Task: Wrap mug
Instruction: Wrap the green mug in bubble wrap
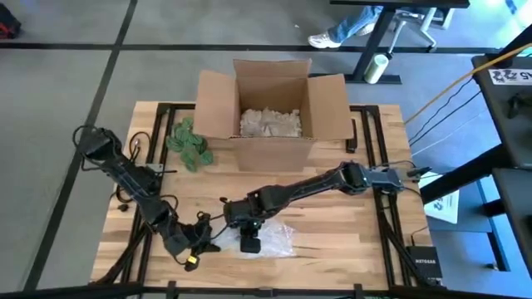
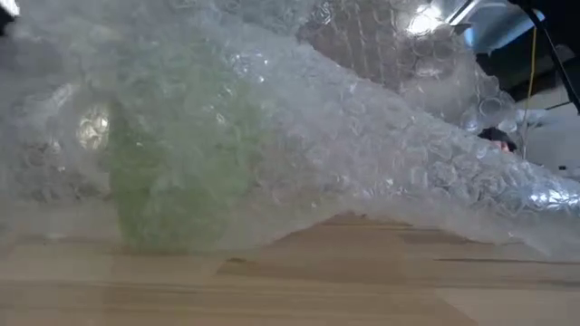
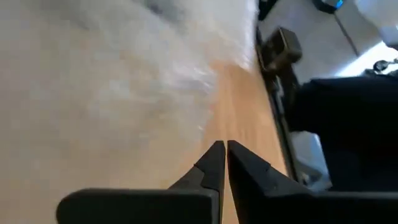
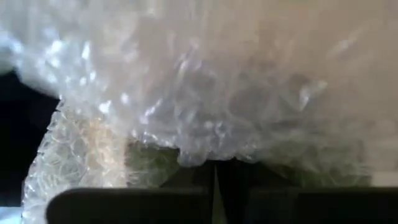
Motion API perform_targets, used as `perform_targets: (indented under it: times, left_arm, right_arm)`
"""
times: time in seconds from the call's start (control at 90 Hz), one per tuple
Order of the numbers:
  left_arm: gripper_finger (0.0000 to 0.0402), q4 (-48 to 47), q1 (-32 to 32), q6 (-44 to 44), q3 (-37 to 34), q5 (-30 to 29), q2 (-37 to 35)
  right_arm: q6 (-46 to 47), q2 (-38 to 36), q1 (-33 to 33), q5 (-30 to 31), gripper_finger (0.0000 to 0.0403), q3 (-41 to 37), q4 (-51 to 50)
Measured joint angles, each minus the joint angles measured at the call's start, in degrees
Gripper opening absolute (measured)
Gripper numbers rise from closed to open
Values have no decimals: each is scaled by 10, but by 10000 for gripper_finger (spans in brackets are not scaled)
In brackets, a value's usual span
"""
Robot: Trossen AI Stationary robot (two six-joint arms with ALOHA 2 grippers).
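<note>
mug [image 2: 181, 154]: green, upright | under bubble wrap [image 2: 381, 154] | table's near edge

There's an open cardboard box [image 1: 274, 104] at the back of the wooden desk [image 1: 349, 224], stuffed with crumpled bubble wrap [image 1: 270, 123]. A heap of green bits [image 1: 189, 143] sits just left of it. Past the desk, someone's white sneaker [image 1: 322, 39] shows on the grey floor.

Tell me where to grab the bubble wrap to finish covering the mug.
Grip the bubble wrap at its loose tail that slopes down to the table, away from the green mug. Coming in low from that side looks best: the flap lies thin and free there.
</note>
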Motion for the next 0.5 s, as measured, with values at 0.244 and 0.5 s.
perform_targets:
  times: [0.244,0.5]
  left_arm:
    - [0,-94,-36,-17,0,-119,-73]
    - [0,-160,-53,-6,0,-276,-140]
  right_arm:
    - [0,0,0,0,0,0,0]
    - [-4,0,0,0,0,0,2]
